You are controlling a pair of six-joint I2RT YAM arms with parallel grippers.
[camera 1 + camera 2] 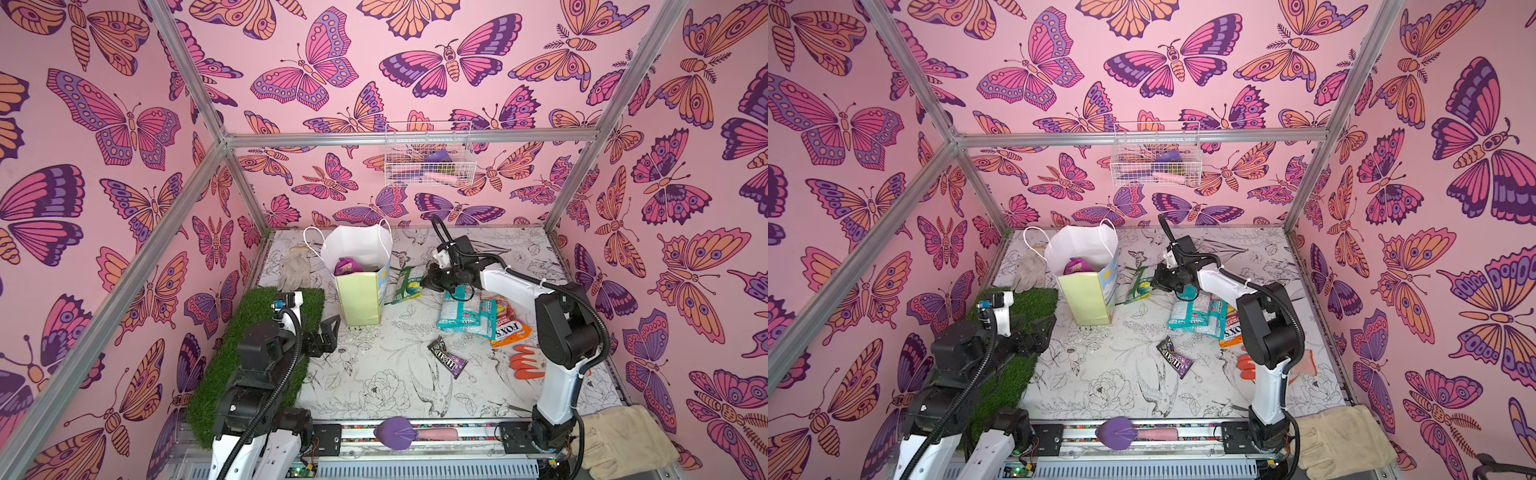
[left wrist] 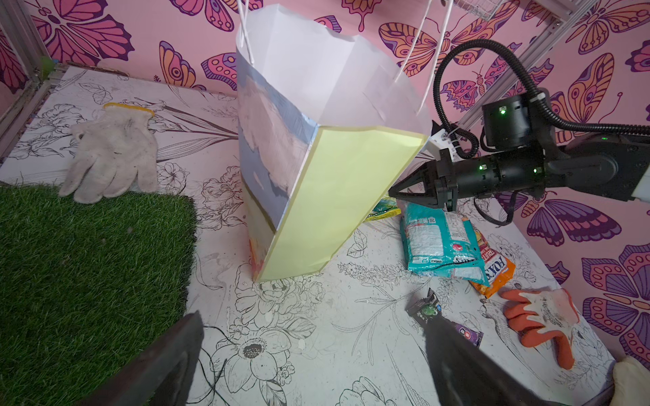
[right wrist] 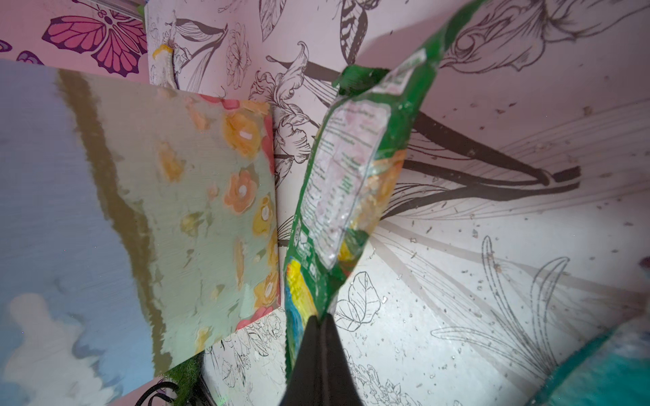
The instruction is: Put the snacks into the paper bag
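Green packet in right hand

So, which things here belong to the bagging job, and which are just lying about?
Job: tall paper gift bag; purple grape pouch inside it; shiny green packet pinched in the right gripper; teal packets; orange Fox's bag; dark brown M&M's packet.
Lying about: grey-white knit glove; orange-and-grey glove; green turf mat; white wire basket on the wall; cream glove.

Pink butterfly walls surround a flower-sketched floor, possibly dusty
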